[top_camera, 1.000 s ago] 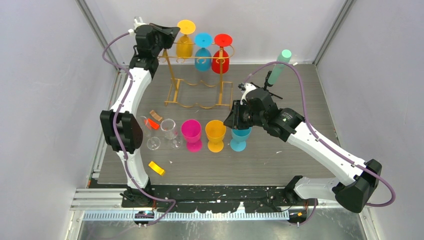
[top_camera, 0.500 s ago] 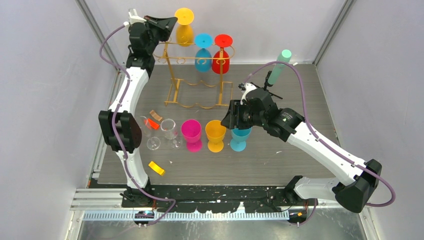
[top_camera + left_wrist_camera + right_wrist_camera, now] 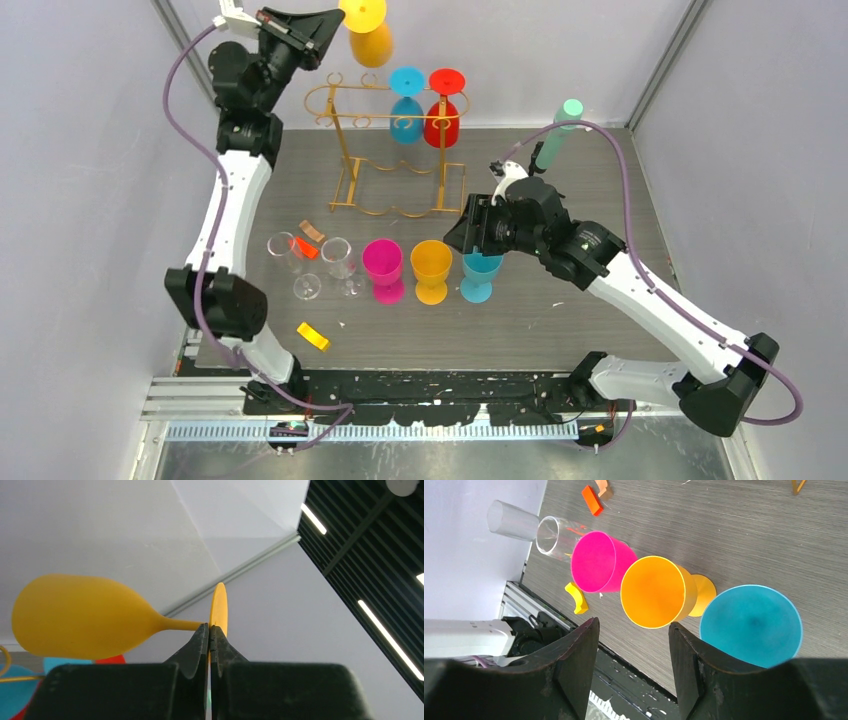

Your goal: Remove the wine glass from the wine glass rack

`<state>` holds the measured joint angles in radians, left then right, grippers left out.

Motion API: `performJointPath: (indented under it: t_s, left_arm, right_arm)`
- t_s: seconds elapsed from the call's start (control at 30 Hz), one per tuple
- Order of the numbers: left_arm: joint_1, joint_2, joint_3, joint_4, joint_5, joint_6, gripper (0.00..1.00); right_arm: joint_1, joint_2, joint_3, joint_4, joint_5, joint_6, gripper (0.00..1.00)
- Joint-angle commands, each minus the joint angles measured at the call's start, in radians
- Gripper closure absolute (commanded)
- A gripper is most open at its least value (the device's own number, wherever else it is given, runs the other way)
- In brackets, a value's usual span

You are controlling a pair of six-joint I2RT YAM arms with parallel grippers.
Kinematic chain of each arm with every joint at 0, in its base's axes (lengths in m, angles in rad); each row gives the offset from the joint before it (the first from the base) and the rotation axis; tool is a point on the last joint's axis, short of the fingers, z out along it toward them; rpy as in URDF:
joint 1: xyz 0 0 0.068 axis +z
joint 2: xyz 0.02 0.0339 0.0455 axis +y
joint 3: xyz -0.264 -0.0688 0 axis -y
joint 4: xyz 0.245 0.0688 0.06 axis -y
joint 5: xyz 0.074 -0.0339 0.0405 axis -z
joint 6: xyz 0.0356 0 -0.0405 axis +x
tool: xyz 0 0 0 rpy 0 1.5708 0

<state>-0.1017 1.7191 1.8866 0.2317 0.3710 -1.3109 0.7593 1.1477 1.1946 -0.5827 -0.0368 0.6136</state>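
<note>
The yellow wine glass (image 3: 368, 30) is held at the upper left of the top view, clear above the wine glass rack (image 3: 345, 150), with the jaws of the left gripper (image 3: 209, 627) clamped on its stem and those of the right gripper (image 3: 633, 625) apart; the lift-off is judged done and a lowering is called for

Top view: bright, even, diffuse light; the grey wood-grain tabletop (image 3: 600, 180) carries only faint, soft shadows. Left wrist view: ceiling light strips (image 3: 385, 630) glow at right; the black left hand (image 3: 209, 629) is underexposed, the opaque yellow wine glass (image 3: 80, 617) smoothly shaded. Right wrist view: sharp, saturated.
</note>
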Motion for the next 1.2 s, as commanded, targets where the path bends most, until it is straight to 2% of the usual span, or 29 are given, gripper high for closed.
performJointPath:
  t_s: [0.0,0.3,0.43,0.53,0.77,0.87,0.97,1.17]
  left_arm:
    - [0.004,-0.164,-0.080,0.063,0.107,-0.067,1.00]
    - [0.003,-0.443,-0.359,0.087,0.191,-0.265,1.00]
    - [-0.023,-0.540,-0.453,0.097,0.227,-0.334,1.00]
    - [-0.040,-0.603,-0.487,0.070,0.298,-0.354,1.00]
    - [-0.051,-0.749,-0.669,0.065,0.346,-0.468,1.00]
    - [-0.067,-0.794,-0.783,0.067,0.350,-0.514,1.00]
    - [-0.073,-0.839,-0.932,0.148,0.325,-0.606,1.00]
    - [-0.076,-0.899,-1.049,0.196,0.291,-0.675,1.00]
  right_arm:
    - [0.004,-0.051,-0.008,0.068,0.032,0.044,0.41]
    - [0.005,-0.159,-0.098,0.288,0.023,0.124,0.36]
    - [0.005,-0.228,-0.179,0.466,0.020,0.198,0.35]
    - [0.005,-0.280,-0.249,0.664,0.015,0.253,0.35]
    - [0.005,-0.322,-0.371,0.888,0.058,0.348,0.28]
    - [0.006,-0.338,-0.446,0.965,0.141,0.445,0.27]
    - [0.006,-0.345,-0.501,1.049,0.175,0.499,0.25]
    - [0.006,-0.296,-0.529,1.122,0.121,0.553,0.23]
